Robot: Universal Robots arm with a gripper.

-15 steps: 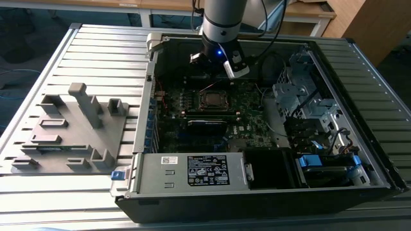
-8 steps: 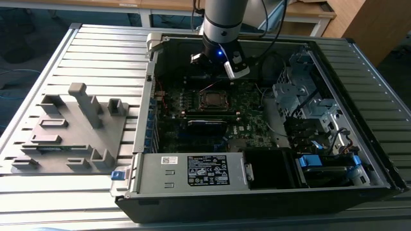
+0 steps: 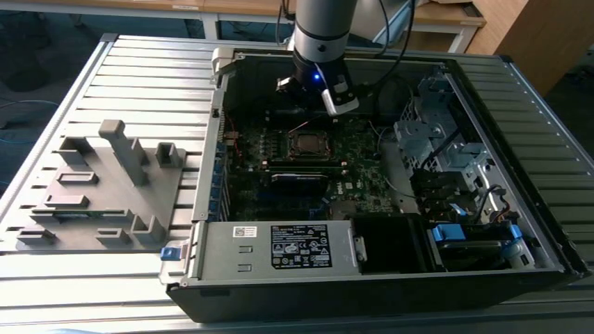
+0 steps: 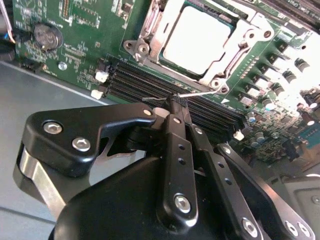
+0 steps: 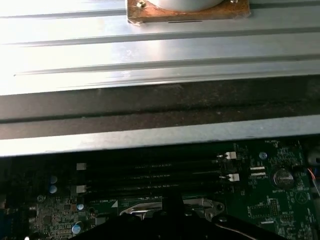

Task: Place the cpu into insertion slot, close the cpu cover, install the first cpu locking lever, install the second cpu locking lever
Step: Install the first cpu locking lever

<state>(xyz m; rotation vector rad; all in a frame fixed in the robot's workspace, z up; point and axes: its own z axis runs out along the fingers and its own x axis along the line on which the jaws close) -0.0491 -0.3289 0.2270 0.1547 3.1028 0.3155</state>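
In the exterior view my gripper reaches down into the open computer case, just behind the insertion slot. The cpu lies in that slot with its silvery face up. The cpu cover lies flat around it as a metal frame. My gripper is shut. A thin wire locking lever crosses right at its tips, beside the cover's edge. I cannot tell whether the tips pinch the wire or only touch it. In the first wrist view the cover's edge shows just past my gripper's dark body.
Black memory slots run under the fingertips, with a coin battery to one side. A grey fixture block sits at the exterior view's left. The power supply and drive cage crowd the case.
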